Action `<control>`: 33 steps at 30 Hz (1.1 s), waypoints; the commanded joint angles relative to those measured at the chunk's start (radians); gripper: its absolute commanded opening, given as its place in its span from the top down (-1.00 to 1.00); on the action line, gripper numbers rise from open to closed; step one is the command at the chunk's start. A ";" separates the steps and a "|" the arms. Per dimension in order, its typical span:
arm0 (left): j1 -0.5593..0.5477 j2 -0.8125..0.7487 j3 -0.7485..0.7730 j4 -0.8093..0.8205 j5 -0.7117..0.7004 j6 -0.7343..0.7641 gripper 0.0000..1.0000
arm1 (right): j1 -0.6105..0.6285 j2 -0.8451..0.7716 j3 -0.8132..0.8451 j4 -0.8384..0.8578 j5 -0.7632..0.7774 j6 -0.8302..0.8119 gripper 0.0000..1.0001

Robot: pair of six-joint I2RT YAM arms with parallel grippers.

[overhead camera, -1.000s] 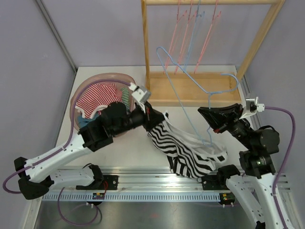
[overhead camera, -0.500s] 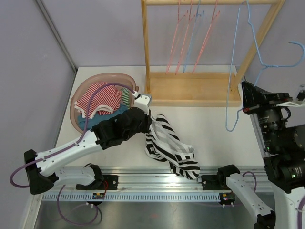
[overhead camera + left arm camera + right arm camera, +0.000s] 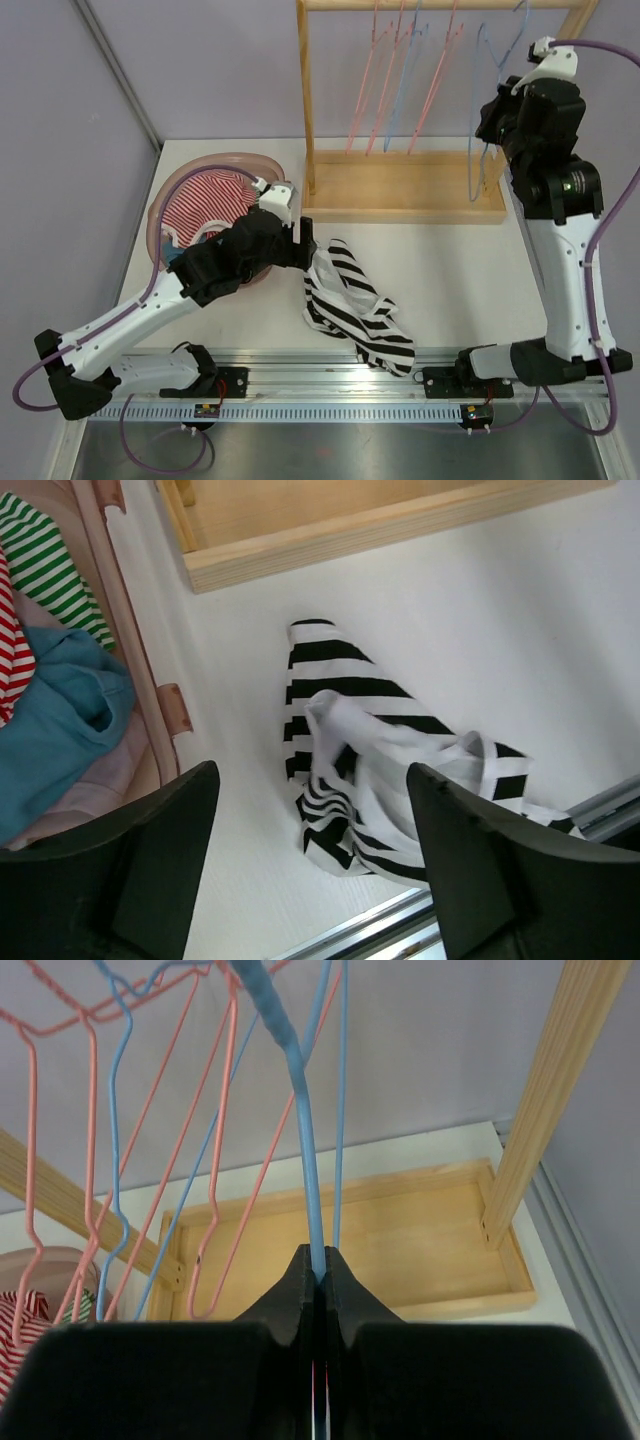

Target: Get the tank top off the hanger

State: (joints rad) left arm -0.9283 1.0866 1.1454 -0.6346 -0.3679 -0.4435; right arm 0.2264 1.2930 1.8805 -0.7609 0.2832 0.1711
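Observation:
The black-and-white striped tank top [image 3: 352,305] lies crumpled on the white table, free of the hanger; it also shows in the left wrist view [image 3: 372,742]. My left gripper [image 3: 310,815] hovers well above its left part, jaws wide apart and empty. In the top view the left gripper [image 3: 303,243] sits at the garment's upper left edge. The blue wire hanger [image 3: 302,1130] is pinched in my shut right gripper [image 3: 318,1263], raised high at the right end of the wooden rack [image 3: 402,198]. From above, the hanger [image 3: 484,140] hangs bare.
Several pink and blue hangers [image 3: 398,85] hang on the rack's top bar. A pink laundry basket [image 3: 226,158] holding striped and blue clothes stands at the left, its rim [image 3: 128,660] close to my left gripper. A metal rail [image 3: 330,366] runs along the near table edge.
My left gripper has opened and let go of the tank top, which settled on the table. My right arm has swung the bare blue hanger up to the rack.

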 commanded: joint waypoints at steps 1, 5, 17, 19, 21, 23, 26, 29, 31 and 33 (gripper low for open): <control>0.002 -0.057 0.039 0.023 0.078 0.035 -0.67 | -0.106 0.131 0.202 -0.006 -0.073 -0.024 1.00; -0.001 -0.097 0.024 0.018 0.139 0.058 -0.98 | -0.160 0.299 0.433 -0.046 -0.162 -0.022 1.00; -0.159 -0.134 -0.022 0.004 0.092 0.069 -0.98 | -0.180 0.630 0.735 -0.097 -0.197 -0.064 1.00; -0.182 -0.123 -0.047 0.025 0.086 0.065 -0.98 | -0.182 0.646 0.729 -0.107 -0.211 -0.064 1.00; -0.194 -0.113 -0.065 0.047 0.098 0.060 -0.98 | -0.182 0.631 0.698 -0.091 -0.208 -0.062 1.00; -0.202 -0.091 -0.099 0.091 0.122 0.060 -0.98 | -0.180 0.609 0.637 -0.074 -0.199 -0.068 1.00; -0.224 -0.042 -0.139 0.177 0.177 0.060 -0.98 | -0.180 0.580 0.602 -0.074 -0.193 -0.068 0.94; -0.250 0.044 -0.150 0.246 0.204 0.055 -0.98 | -0.182 0.528 0.557 -0.072 -0.187 -0.062 0.40; -0.273 0.111 -0.150 0.280 0.201 0.048 -0.98 | -0.180 0.474 0.516 -0.075 -0.165 -0.058 0.07; -0.290 0.156 -0.157 0.317 0.196 0.049 -0.98 | -0.180 0.401 0.474 -0.077 -0.142 -0.051 -0.46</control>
State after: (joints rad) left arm -1.1954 1.1980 1.0012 -0.4480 -0.1986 -0.3901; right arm 0.0502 1.8324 2.3817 -0.8639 0.1017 0.1287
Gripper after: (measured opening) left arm 0.987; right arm 0.624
